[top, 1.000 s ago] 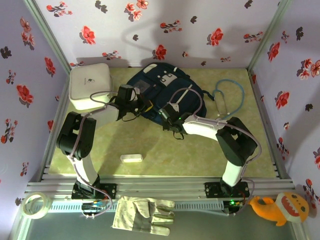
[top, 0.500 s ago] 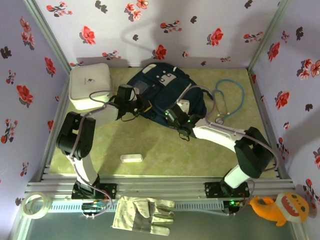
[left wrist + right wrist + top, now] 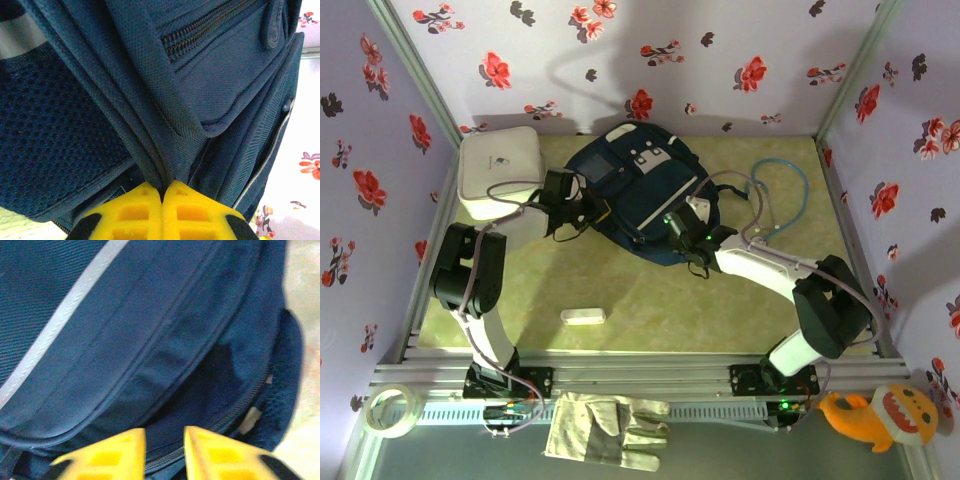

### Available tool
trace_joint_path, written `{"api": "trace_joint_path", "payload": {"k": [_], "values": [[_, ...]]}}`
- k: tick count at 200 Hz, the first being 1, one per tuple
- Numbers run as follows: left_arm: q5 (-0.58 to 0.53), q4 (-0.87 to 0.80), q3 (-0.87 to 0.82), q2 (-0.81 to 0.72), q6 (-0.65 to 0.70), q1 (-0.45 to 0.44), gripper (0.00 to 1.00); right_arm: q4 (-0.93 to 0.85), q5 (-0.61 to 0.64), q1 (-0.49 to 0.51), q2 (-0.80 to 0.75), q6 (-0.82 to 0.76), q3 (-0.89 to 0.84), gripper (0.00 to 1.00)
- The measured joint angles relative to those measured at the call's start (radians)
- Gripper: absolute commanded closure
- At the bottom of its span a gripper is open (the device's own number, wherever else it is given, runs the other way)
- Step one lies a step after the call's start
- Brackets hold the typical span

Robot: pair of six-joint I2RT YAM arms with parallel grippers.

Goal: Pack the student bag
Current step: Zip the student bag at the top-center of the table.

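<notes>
The student bag, dark navy with white stripe trims and a grey-white patch, lies at the back middle of the table. My left gripper is at the bag's left edge; in the left wrist view its yellow fingers are shut on a fold of the bag's fabric. My right gripper is at the bag's lower right side. In the right wrist view its fingers stand slightly apart over the bag, with a zipper seam running across the gap.
A white rounded box sits at the back left, next to the left arm. A teal stethoscope lies right of the bag. A small white object lies near the front. A glove, tape roll and plush toy lie off the table's front edge.
My right gripper has moved right along the bag's lower edge and its jaws have parted. The left gripper has drawn slightly left with the fabric, and the bag has shifted slightly left too.
</notes>
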Motion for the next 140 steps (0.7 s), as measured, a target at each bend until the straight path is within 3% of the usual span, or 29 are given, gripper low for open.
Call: {"api": "trace_joint_path", "payload": {"k": [9,29,44,69,100,140], "values": [[0.000,-0.003,0.000,-0.001,0.001,0.000,0.97,0.007,-0.021,0.001,0.006,0.002,0.002,0.59],[-0.003,-0.019,0.000,-0.012,0.025,-0.003,0.70,0.018,-0.049,0.001,0.013,0.018,0.002,0.53],[-0.019,-0.051,-0.007,-0.037,0.044,-0.005,0.59,0.024,-0.060,-0.001,0.013,0.031,0.002,0.50],[-0.047,-0.114,-0.031,-0.097,0.098,-0.018,0.53,0.025,-0.072,-0.010,0.012,0.056,0.002,0.46],[-0.081,-0.207,-0.012,-0.143,0.184,-0.091,0.52,0.024,-0.083,-0.034,0.001,0.082,0.002,0.43],[-0.221,-0.431,0.212,-0.101,0.452,-0.243,0.51,0.024,-0.083,-0.068,-0.043,0.114,-0.006,0.40]]}}
